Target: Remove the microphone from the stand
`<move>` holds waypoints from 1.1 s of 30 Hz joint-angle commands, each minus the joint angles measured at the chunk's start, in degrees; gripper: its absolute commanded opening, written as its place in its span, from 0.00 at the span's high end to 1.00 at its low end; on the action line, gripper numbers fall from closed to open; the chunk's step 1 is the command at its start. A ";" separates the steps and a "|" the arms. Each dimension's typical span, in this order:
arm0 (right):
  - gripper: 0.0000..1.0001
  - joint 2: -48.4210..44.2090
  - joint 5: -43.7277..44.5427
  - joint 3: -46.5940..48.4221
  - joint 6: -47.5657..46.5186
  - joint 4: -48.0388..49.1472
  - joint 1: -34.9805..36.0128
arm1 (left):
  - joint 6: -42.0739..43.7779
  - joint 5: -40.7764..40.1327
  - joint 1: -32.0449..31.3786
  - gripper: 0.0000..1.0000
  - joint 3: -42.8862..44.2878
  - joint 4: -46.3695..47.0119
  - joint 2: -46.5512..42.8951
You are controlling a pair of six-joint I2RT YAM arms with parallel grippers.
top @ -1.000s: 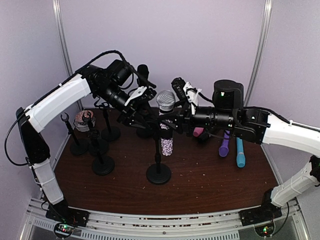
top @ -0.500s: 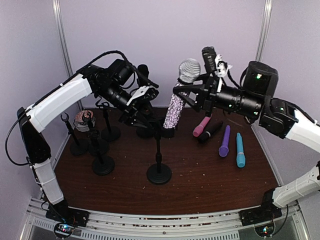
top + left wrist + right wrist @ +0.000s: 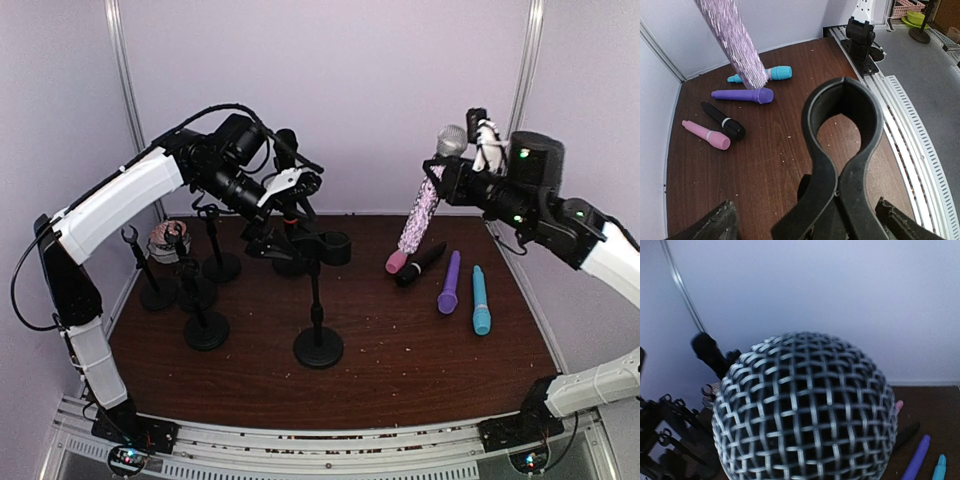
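Observation:
The microphone [image 3: 420, 215] has a glittery lilac body and a silver mesh head. It hangs tilted in the air at the right, well apart from the stand, with my right gripper [image 3: 455, 178] shut on its upper body. Its mesh head [image 3: 805, 410] fills the right wrist view and hides the fingers. The black stand [image 3: 317, 300] is at the table's centre with its clip [image 3: 330, 247] empty. My left gripper [image 3: 292, 222] is open at the clip's rear; in the left wrist view the clip [image 3: 840, 125] lies between the widely spread fingertips [image 3: 715, 225].
Several loose microphones lie at the right: pink [image 3: 396, 262], black [image 3: 420, 265], purple [image 3: 449, 283], blue [image 3: 481, 300]. More black stands [image 3: 205, 325] cluster at the left, and a black microphone [image 3: 286, 145] sits on a stand at the back.
The right gripper pulled the microphone up out of the clip and carried it to the right. The left gripper, earlier shut on the clip, has opened.

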 commanded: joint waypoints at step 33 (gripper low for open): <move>0.70 41.16 -4.94 2.31 26.36 -10.47 -26.77 | -19.71 -10.26 4.83 0.02 -25.97 15.35 -19.26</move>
